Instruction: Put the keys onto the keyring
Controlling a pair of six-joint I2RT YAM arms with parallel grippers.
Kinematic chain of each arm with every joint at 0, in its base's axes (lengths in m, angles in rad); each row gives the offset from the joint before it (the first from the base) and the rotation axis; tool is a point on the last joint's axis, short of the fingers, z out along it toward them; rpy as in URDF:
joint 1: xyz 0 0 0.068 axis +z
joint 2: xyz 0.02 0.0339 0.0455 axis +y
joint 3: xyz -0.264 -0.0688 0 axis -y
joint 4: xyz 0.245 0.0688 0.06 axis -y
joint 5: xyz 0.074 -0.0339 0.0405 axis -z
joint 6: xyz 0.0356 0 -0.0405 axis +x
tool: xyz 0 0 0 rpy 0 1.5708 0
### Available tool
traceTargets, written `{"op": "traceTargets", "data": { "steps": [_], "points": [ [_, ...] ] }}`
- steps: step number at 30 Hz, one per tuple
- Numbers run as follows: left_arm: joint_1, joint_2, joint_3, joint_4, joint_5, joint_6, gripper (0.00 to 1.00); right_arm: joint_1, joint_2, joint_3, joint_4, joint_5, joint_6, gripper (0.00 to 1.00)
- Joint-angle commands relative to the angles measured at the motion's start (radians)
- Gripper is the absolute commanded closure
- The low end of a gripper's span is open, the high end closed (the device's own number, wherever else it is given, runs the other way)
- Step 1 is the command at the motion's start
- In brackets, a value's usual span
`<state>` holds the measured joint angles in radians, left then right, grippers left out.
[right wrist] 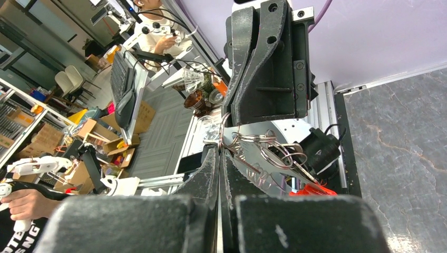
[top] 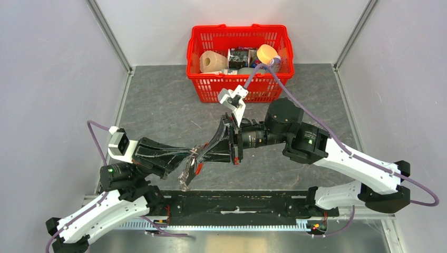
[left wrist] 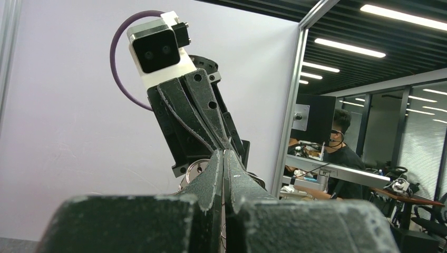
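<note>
The keyring hangs between the two grippers above the table. In the top view its red strap [top: 198, 168] and silvery cluster [top: 186, 178] dangle below the fingers. In the right wrist view I see silvery wire rings [right wrist: 266, 149], a flat metal blade and the red strap [right wrist: 314, 191]. My left gripper [top: 188, 150] [left wrist: 224, 154] is shut on the bunch, with a silvery ring [left wrist: 196, 169] just beyond its tips. My right gripper [top: 217, 143] [right wrist: 219, 148] is shut, tip to tip with the left, and a wire ring comes out of its fingertips. The black-headed key is hidden.
A red basket [top: 240, 89] with several items stands at the back of the grey table, close behind the right wrist camera [top: 233, 99]. White walls enclose the left and right sides. A black rail [top: 237, 205] runs along the near edge.
</note>
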<state>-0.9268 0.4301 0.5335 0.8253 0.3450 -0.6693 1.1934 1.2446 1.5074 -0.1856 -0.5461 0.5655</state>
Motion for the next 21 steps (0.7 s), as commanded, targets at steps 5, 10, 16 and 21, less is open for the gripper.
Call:
{"op": "traceTargets", "data": {
  "steps": [5,10,16,21],
  "points": [
    [0.002,-0.002,0.027,0.057,-0.029,-0.01,0.98,0.008,-0.026,-0.068,0.066,-0.032,0.043,1.0],
    [0.002,-0.005,0.027,0.063,-0.029,-0.011,0.98,0.007,-0.03,-0.101,0.101,-0.034,0.064,1.0],
    [0.002,-0.008,0.025,0.071,-0.029,-0.016,0.98,0.007,-0.011,-0.11,0.135,-0.041,0.084,1.0],
    [0.002,-0.014,0.025,0.066,-0.028,-0.016,0.98,0.007,-0.029,-0.079,0.075,-0.02,0.051,0.8]
  ]
}}
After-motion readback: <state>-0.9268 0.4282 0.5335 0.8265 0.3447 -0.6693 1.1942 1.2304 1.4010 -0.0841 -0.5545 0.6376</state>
